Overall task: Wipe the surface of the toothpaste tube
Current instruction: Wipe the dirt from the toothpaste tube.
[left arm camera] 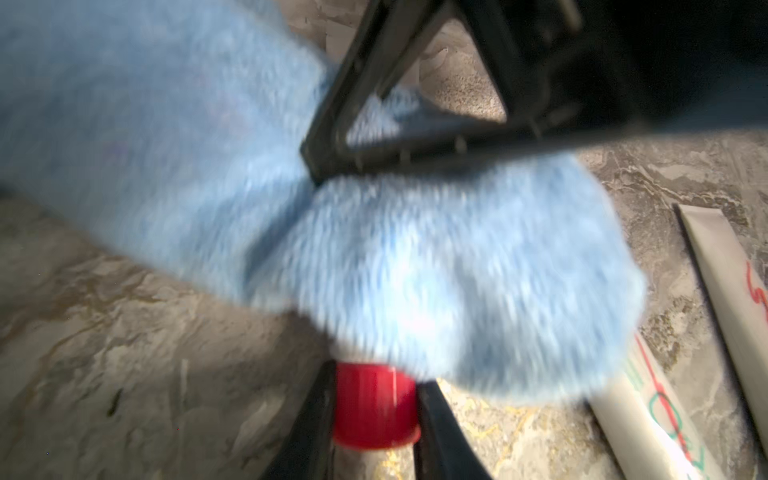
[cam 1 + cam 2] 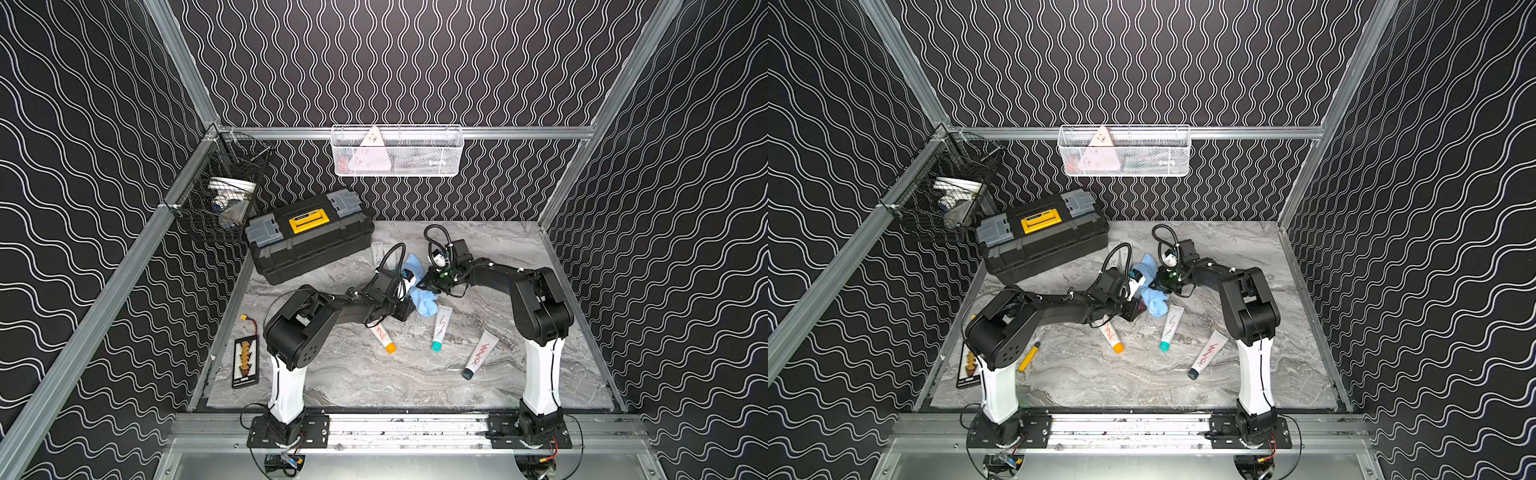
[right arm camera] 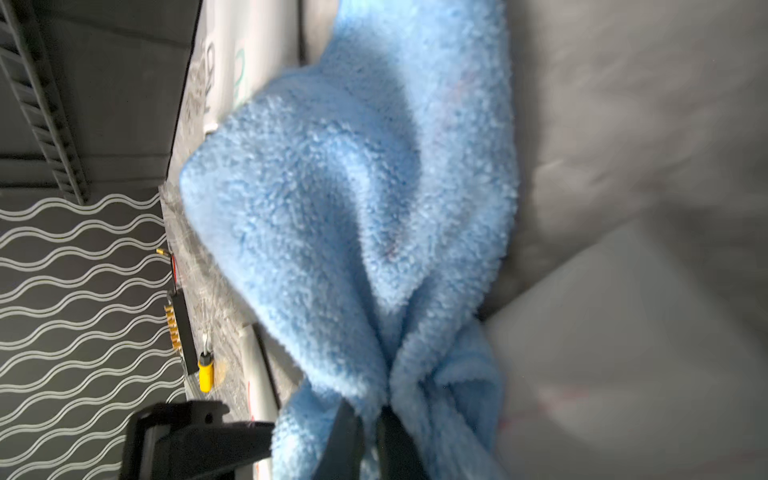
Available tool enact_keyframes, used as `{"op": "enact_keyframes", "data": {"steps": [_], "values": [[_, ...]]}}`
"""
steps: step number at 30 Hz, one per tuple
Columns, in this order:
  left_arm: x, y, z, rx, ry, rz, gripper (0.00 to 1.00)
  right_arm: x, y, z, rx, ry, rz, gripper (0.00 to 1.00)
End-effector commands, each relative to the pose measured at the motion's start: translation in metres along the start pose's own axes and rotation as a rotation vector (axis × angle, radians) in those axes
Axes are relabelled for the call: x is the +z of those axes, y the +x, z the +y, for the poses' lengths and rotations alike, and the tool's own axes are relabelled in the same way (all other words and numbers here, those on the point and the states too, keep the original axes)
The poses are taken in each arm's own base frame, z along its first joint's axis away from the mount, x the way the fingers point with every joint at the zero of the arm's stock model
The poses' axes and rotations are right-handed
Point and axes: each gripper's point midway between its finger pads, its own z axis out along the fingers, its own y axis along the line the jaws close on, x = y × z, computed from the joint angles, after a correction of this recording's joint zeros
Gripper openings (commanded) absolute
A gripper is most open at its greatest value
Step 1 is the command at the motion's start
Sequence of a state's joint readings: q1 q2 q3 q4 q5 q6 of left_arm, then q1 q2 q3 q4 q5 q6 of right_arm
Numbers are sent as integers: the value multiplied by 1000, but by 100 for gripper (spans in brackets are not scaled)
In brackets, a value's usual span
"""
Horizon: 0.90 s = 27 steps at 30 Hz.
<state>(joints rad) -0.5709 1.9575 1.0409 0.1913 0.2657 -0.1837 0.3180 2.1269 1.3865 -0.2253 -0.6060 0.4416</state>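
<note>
Largely beneath blue cloth [image 1: 415, 270], red-capped tube [image 1: 374, 409].

Black walls [image 2: 415, 62] patterned with white wavy lines — framed by aluminium rails [image 2: 519, 133]. Grey marbled counter [image 2: 374, 382] enclosed below; white mesh basket [image 2: 449, 143] hung on back rail.

1. Cloth [image 3: 345, 199]: pale blue fabric with a fluffy looped pile, matt.
2. Red cap [image 1: 374, 409]: smooth plastic, slightly glossy.
3. Teal-capped tube [image 2: 441, 325]: smooth white plastic with a satin sheen.
4. Bench [image 2: 374, 382]: grey marble-patterned top, smooth, low sheen.
5. Toolbox [image 2: 332, 246]: black matt plastic, ribbed sides.
6. Frame rail [image 2: 415, 428]: bare brushed metal, scuffed.
7. White basket [image 2: 415, 164]: fine white-coated wire mesh.
</note>
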Motion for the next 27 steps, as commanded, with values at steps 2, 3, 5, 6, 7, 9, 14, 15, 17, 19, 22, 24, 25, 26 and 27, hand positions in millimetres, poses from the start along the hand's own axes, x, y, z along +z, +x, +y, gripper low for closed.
{"op": "enact_keyframes", "data": {"steps": [2,3,5,6,7,9,14,15,17,19,22,24,25,26,27], "values": [[-1,9,0,-8,7,31,16,-9,-5,-59,49,213,-27,0],[-1,8,0,-6,7,29,16,-10,-9,-61,55,214,-39,0],[0,8,-1,-5,10,30,16,-16,-17,-67,77,212,-57,0],[-1,8,0,-6,9,29,16,-18,-22,-70,89,209,-72,0],[0,9,-1,-8,10,30,16,-20,-26,-72,96,205,-83,0],[0,8,-1,-8,15,30,16,-25,-32,-77,104,212,-95,0],[-1,8,-1,-6,11,29,16,-35,-45,-78,106,210,-121,0],[-2,8,-1,-5,10,28,16,-36,-46,-76,101,206,-124,0],[-1,9,-1,-3,8,32,16,-37,-47,-73,98,194,-124,0],[-1,8,0,-4,6,30,16,-36,-45,-71,99,189,-118,0],[-1,8,0,-6,7,31,16,-33,-39,-63,92,167,-107,0],[0,8,0,-7,7,32,16,-30,-34,-58,67,169,-96,0],[0,9,-1,-6,7,33,16,-27,-30,-56,60,171,-84,0],[0,9,0,-5,7,34,16,-25,-27,-54,59,169,-73,0],[0,9,0,-5,5,35,16,-23,-23,-50,56,160,-60,0]]}}
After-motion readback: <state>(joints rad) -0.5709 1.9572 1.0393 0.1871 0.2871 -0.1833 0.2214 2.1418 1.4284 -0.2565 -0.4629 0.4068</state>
